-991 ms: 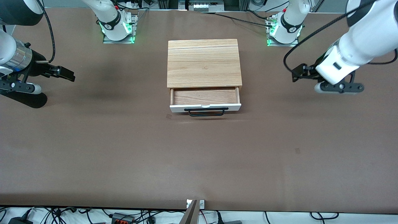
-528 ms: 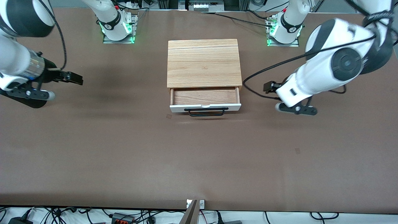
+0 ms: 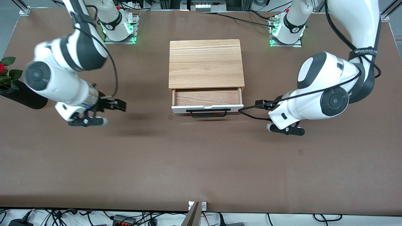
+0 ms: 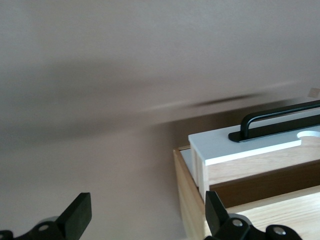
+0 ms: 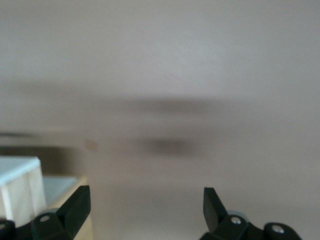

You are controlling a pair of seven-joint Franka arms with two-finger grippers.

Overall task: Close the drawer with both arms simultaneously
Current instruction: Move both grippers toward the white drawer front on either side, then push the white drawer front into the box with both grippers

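Flanking the open drawer [image 3: 207,101], left gripper [image 3: 259,104], right gripper [image 3: 120,105], fingers [image 4: 77,215] spread, empty.

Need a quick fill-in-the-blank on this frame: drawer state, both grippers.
1. The drawer is pulled ____.
2. Its handle is ____ in colour.
3. Both the left gripper and the right gripper have their fingers ____.
4. Neither gripper ____ the drawer yet.

Missing: open; black; open; touches

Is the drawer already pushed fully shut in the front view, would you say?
No, the drawer still juts from the cabinet, its wooden inside exposed.
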